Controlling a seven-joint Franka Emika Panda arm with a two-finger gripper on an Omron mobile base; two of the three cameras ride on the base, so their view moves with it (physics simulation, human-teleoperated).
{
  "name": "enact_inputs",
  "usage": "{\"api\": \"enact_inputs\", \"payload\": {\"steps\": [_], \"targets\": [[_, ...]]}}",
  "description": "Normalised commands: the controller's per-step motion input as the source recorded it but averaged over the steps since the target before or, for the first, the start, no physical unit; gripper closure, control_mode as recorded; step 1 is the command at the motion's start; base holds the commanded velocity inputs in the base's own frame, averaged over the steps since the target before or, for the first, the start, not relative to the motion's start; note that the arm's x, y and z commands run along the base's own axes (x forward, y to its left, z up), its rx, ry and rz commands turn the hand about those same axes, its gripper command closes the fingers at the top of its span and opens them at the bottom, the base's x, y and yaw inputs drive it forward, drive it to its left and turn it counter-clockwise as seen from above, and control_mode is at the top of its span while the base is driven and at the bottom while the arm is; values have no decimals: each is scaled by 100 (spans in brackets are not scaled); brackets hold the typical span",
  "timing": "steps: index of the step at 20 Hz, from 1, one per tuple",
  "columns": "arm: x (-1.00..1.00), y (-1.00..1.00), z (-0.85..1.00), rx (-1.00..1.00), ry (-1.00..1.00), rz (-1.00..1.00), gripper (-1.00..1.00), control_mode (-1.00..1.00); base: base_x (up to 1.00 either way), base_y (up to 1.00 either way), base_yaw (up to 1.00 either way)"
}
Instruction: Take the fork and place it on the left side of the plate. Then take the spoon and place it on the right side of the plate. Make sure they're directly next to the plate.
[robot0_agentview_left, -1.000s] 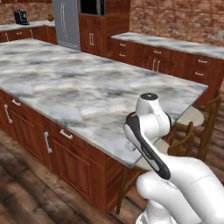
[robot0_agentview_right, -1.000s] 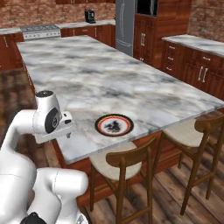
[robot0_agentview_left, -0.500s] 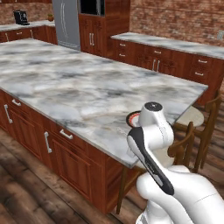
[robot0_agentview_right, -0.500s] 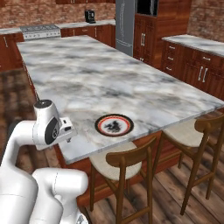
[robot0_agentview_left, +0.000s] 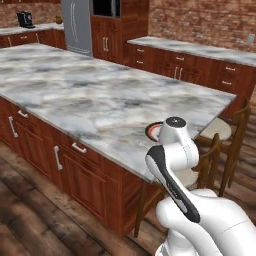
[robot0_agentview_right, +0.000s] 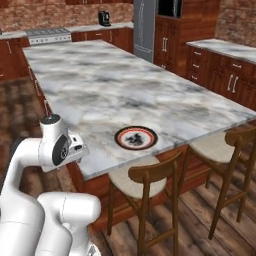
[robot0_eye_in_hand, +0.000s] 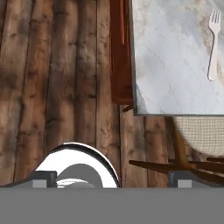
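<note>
Grey marble island (robot0_agentview_right: 110, 85) standing on dark plank floor (robot0_eye_in_hand: 57, 78), wooden stools (robot0_agentview_right: 150, 180) tucking under its edge, brick walls (robot0_agentview_left: 200, 22) and cherry cabinets (robot0_agentview_left: 195, 67) surrounding, steel fridge (robot0_agentview_left: 76, 25), possibly a coffee maker (robot0_agentview_left: 24, 19) sitting behind.

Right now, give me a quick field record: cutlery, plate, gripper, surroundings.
fork: thin pale silvery-grey fork lying flat on the marble counter, near its corner in the hand view
plate: round plate with red-orange rim, black ring, white centre, on the counter near its front edge; partly hidden behind the arm in the left base view
gripper: open, empty, off the counter corner, looking down at the wooden floor
seating: wooden chair with a pale cushion tucked at the counter edge
</note>
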Motion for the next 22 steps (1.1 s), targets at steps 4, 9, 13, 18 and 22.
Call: {"api": "enact_inputs", "payload": {"steps": [4,9,13,18,22], "targets": [[0,0,0,0,0,0,-100,100,-97,85,-2],[0,0,0,0,0,0,-100,100,-46,100,-4],[0,0,0,0,0,0,-100,100,12,93,57],[0,0,0,0,0,0,-100,100,77,67,52],[0,0,0,0,0,0,-100,100,100,46,29]]}}
